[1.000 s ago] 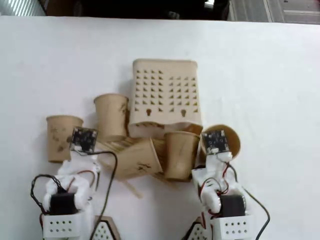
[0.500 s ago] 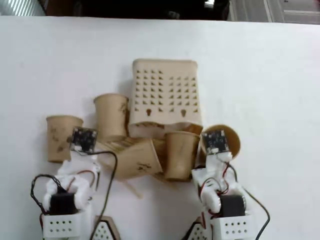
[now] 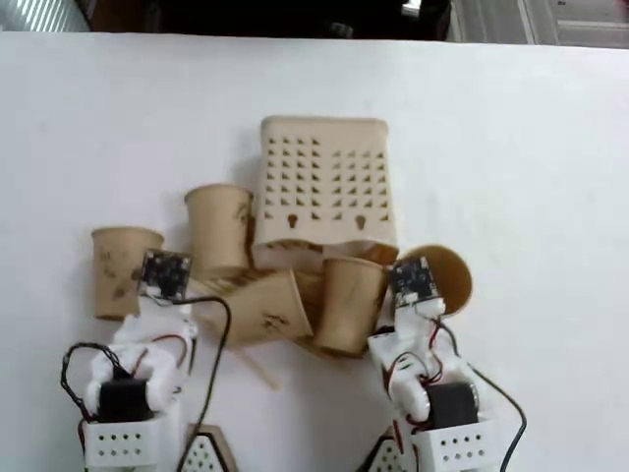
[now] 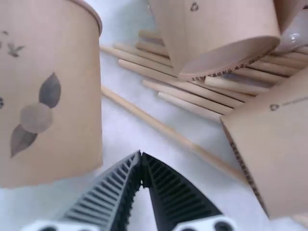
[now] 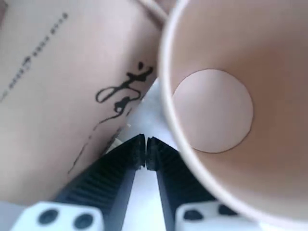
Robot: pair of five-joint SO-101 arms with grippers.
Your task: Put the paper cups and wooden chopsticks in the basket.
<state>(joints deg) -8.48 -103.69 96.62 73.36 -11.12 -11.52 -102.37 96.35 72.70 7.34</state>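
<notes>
The cream perforated basket [image 3: 324,187] lies at the table's middle. Several paper cups surround its near side: one at far left [image 3: 123,270], one beside the basket [image 3: 218,226], one lying down [image 3: 265,310], one tilted [image 3: 349,303], and one with its mouth showing [image 3: 444,273]. Wooden chopsticks [image 3: 228,285] [image 4: 192,91] lie in a loose pile among the cups. My left gripper [image 4: 142,159] is shut and empty, low over the table next to the leaf-printed cup [image 4: 48,86]. My right gripper [image 5: 145,143] is shut and empty, wedged between a script-printed cup [image 5: 72,96] and the open-mouthed cup [image 5: 216,101].
Both arm bases, left [image 3: 123,398] and right [image 3: 437,403], stand at the table's near edge. A single chopstick [image 3: 257,369] lies between them. White table [image 3: 531,147] stretches bare to the right and far side.
My right arm has swung slightly left, nudging the tilted cup and the lying cup leftward. The left arm has stayed put.
</notes>
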